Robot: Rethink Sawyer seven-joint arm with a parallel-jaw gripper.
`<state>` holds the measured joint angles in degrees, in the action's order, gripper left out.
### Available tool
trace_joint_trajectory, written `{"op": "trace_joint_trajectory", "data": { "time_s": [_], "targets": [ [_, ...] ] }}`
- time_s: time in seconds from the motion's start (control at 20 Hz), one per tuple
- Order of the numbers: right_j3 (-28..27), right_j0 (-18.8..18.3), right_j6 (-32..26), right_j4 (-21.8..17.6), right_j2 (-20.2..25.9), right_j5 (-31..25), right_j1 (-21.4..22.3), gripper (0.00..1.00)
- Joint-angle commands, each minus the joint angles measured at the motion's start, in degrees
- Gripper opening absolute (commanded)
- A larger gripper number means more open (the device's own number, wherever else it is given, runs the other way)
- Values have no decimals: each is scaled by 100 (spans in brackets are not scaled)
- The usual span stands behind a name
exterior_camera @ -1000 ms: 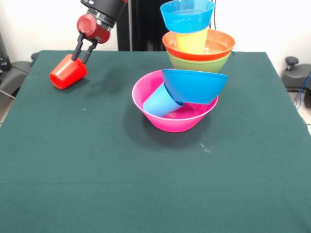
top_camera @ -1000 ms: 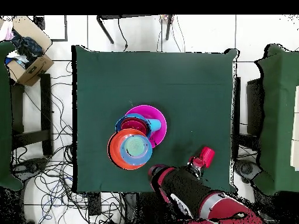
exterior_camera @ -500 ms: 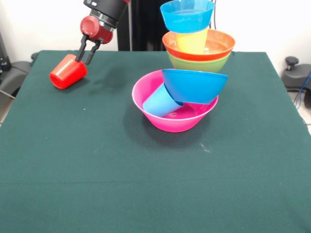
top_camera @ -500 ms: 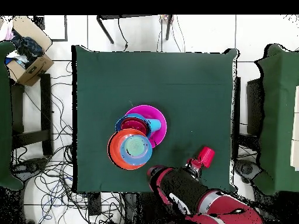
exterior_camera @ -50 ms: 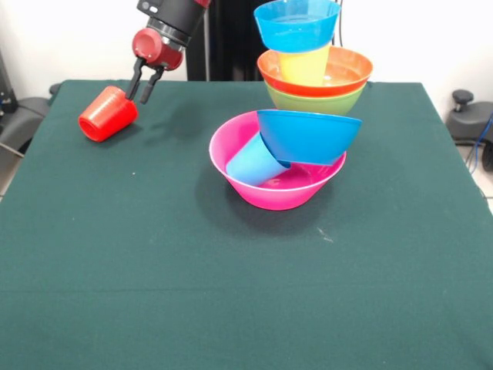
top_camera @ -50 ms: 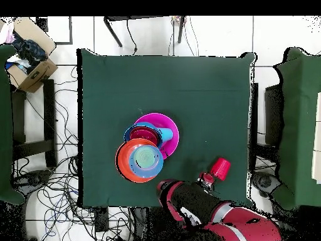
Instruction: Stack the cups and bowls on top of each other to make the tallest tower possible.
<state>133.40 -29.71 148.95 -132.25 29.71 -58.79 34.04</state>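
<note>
The red cup (exterior_camera @ -50 ms: 108, 113) lay on its side on the green tabletop (exterior_camera @ -50 ms: 154, 293), well apart from the other things, with its open mouth facing the gripper. A second ago the gripper (exterior_camera @ -50 ms: 146, 83) was open close to this cup. Now the gripper was a bit lower and further back, and its 2 black fingers (exterior_camera @ -50 ms: 137, 79) were spread and empty, just above the cup. I think that meant the cup was dropped there, not stacked, so it did not help the tower yet. It would need to be picked up again.

The tower (exterior_camera @ -50 ms: 296, 116) sat near the middle of the tabletop and looked the same as before. The big pink bowl (exterior_camera @ -50 ms: 273, 189) was at the bottom. Inside it, the light blue cup (exterior_camera @ -50 ms: 254, 163) lay tipped over, and a blue bowl (exterior_camera @ -50 ms: 308, 135) leaned crooked on it. Behind those, in a separate stack, were the green bowl (exterior_camera @ -50 ms: 316, 100), the orange bowl (exterior_camera @ -50 ms: 343, 71), the yellow cup (exterior_camera @ -50 ms: 304, 65) and 1 more blue bowl on the top (exterior_camera @ -50 ms: 296, 23). From above, a small red bowl (top_camera @ -50 ms: 145, 134) showed inside the leaning blue one.

I could not see any words, labels or brand names on the cups, the bowls or the arm.
</note>
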Motion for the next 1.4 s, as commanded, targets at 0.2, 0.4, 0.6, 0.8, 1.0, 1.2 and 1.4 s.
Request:
{"op": "trace_joint_trajectory", "data": {
  "time_s": [0.2,0.4,0.6,0.8,1.0,1.2,1.4],
  "targets": [
    [37,7,1452,-364,128,-761,-282,100],
    [6,-136,1408,-543,99,-859,-354,100],
    [24,-195,1441,-645,73,-1048,-405,100],
    [-16,-181,1380,-621,60,-1177,-633,100],
    [-1,-158,1478,-629,56,-1388,-844,100],
    [-4,-148,1559,-675,71,-1545,-962,100],
    [-53,-211,1760,-854,171,-1707,-1065,100]
  ]
}}
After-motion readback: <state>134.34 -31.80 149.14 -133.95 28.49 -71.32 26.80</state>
